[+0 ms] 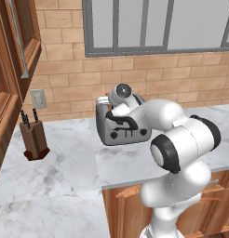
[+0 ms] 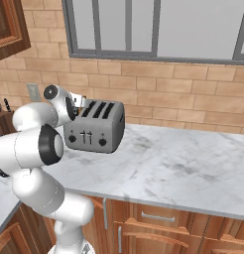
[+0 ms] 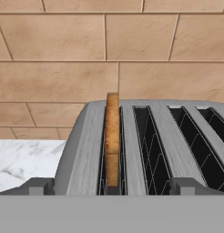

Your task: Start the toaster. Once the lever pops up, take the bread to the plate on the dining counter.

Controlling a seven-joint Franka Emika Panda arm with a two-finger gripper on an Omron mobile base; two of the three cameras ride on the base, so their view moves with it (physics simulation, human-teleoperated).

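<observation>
The grey four-slot toaster [image 3: 86, 150] stands on a marble worktop against the brick wall, also in the base views [image 1: 130, 132] [image 2: 96, 130]. The bread [image 3: 112, 132], a thin tan slice, stands upright in the slot at the toaster's left end and sticks up above the top. My gripper [image 3: 111, 186] hovers just above that end, open, with one fingertip on each side of the slice and not touching it. In the base views the gripper [image 2: 84, 102] [image 1: 103, 100] sits at the toaster's top left corner. The plate and the dining counter are out of view.
A wooden knife block [image 1: 35, 139] stands on the worktop to the left, under a wall outlet [image 1: 38, 98]. Brown wall cabinets [image 1: 14, 56] hang at the far left. The marble worktop [image 2: 183, 163] runs on to the right of the toaster. A window [image 2: 158, 30] sits above.
</observation>
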